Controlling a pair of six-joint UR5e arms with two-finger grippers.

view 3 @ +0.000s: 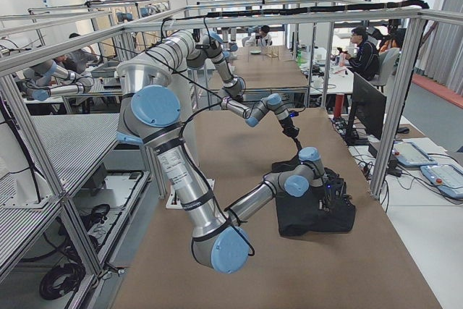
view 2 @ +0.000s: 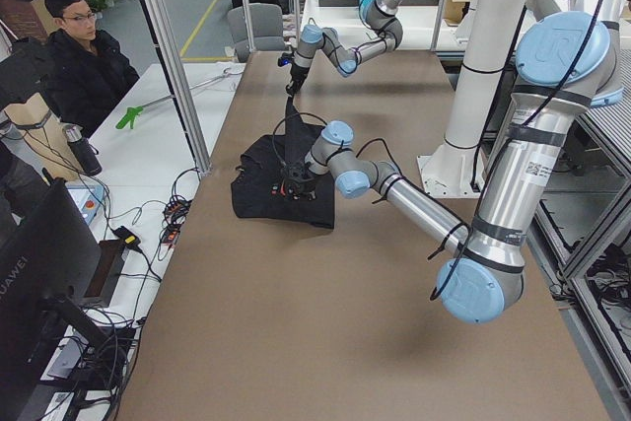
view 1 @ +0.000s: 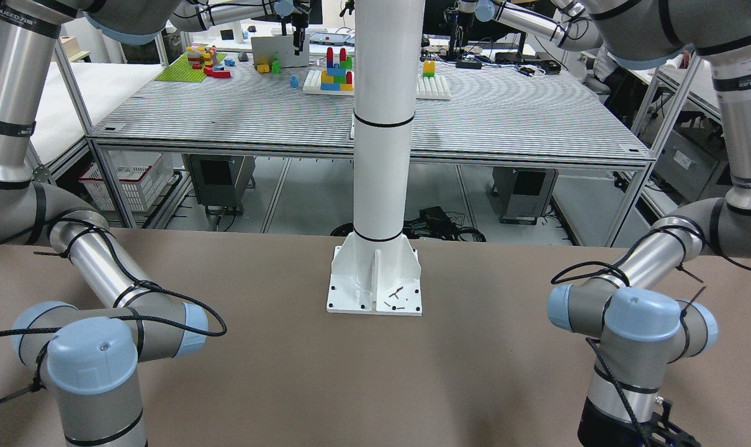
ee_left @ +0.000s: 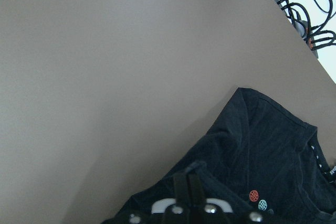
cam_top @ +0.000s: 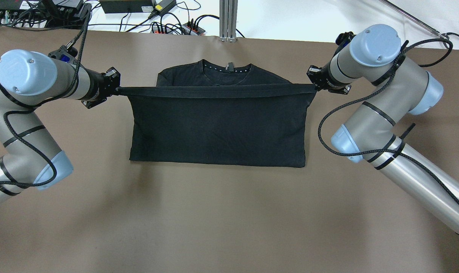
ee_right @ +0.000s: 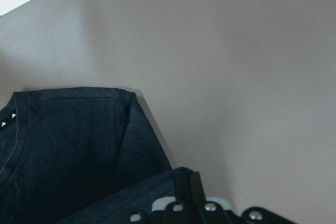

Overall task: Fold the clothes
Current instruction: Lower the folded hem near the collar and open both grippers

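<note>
Brown tabletop [cam_top: 214, 212], and toward its 12 o'clock edge lies the black shirt [cam_top: 218, 125], lower half doubled up over itself. Its hem [cam_top: 214, 91] is stretched into a taut band: left gripper [cam_top: 115, 90] pinched tight on the 9 o'clock corner, right gripper [cam_top: 313, 86] clamped on the 3 o'clock one. That tension, I'd say, keeps the fold square, just short of the collar [cam_top: 226, 68] at 12.

Garment [cam_top: 218, 129] on table [cam_top: 214, 220] — near far edge.
</note>
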